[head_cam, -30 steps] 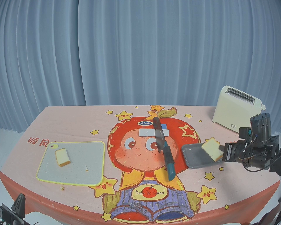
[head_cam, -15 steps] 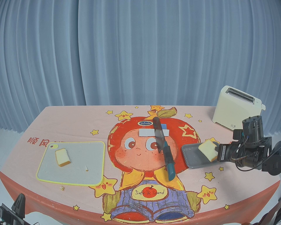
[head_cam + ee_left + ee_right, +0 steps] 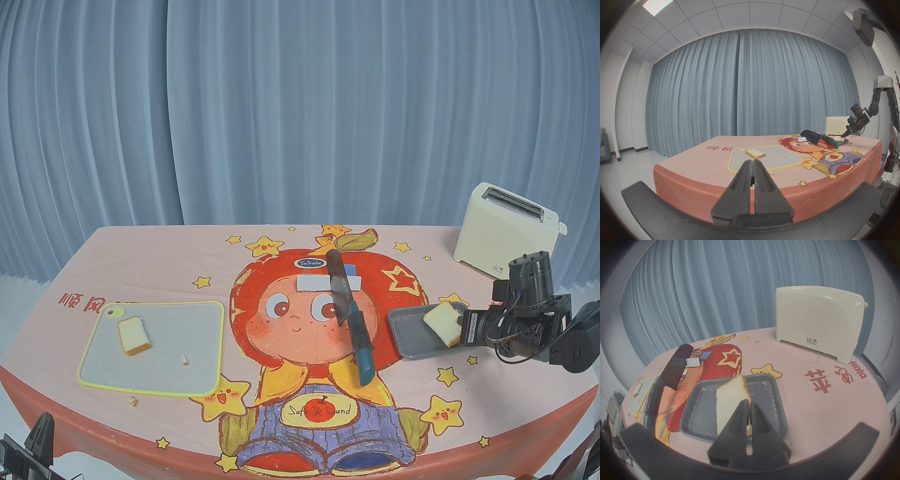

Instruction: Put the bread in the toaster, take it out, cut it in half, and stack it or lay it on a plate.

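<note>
My right gripper [image 3: 461, 326] [image 3: 749, 410] is shut on a half slice of bread [image 3: 442, 322] [image 3: 731, 397], holding it on edge just over the grey plate [image 3: 409, 331] [image 3: 768, 393] at the table's right. The other bread half [image 3: 133, 335] [image 3: 755, 153] lies flat on the cutting board [image 3: 187, 328] [image 3: 787, 157] at the left. The cream toaster [image 3: 505, 231] [image 3: 818, 319] stands at the far right behind the plate, slots empty. A teal-handled knife [image 3: 351, 315] [image 3: 667, 377] lies in the table's middle. My left gripper [image 3: 753, 179] hangs shut just off the table's front left edge, above table height, holding nothing.
Small crumbs [image 3: 185, 359] lie on the cutting board and one crumb [image 3: 132, 401] lies at its front edge. A white and blue tag [image 3: 319, 281] sits under the knife blade. The table's front edge runs well in front of the plate.
My right gripper has carried the bread half lower and leftward, from above the plate's right edge down onto the plate. The left arm has not moved.
</note>
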You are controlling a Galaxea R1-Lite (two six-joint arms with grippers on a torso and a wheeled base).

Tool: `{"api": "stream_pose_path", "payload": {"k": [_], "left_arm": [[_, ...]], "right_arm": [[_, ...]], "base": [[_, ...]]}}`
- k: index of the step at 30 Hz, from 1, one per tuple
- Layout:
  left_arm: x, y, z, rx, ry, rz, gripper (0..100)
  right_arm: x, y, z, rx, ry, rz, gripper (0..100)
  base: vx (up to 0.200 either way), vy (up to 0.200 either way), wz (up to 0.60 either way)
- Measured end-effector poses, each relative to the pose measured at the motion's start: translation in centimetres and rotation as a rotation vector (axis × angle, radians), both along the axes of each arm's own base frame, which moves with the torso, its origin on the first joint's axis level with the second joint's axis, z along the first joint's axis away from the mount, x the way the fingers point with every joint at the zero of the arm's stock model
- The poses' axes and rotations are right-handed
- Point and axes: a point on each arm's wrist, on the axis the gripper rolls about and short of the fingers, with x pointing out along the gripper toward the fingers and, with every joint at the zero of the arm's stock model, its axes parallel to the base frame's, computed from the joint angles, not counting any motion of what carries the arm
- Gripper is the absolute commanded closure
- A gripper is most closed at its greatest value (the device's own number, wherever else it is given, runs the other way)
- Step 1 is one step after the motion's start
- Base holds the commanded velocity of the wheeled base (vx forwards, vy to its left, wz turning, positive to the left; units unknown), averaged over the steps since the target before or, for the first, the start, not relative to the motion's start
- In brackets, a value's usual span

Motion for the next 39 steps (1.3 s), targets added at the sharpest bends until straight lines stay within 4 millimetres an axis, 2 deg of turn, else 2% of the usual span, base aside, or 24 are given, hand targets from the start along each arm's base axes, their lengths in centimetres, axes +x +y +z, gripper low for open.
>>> {"api": "stream_pose_path", "payload": {"k": [3,4,16,39], "left_arm": [[0.0,0.0,0.0,0.0,0.0,0.0,100],[0.0,0.0,0.0,0.0,0.0,0.0,100],[0.0,0.0,0.0,0.0,0.0,0.0,100],[0.0,0.0,0.0,0.0,0.0,0.0,100]], "right_arm": [[0.0,0.0,0.0,0.0,0.001,0.0,100],[0.1,0.0,-0.1,-0.001,0.002,0.0,0],[0.0,0.1,0.1,0.003,-0.002,0.006,0],[-1.5,0.2,2.1,0.019,-0.076,0.036,0]], "base": [[0.0,0.0,0.0],[0.0,0.0,0.0],[0.0,0.0,0.0],[0.0,0.0,0.0]]}}
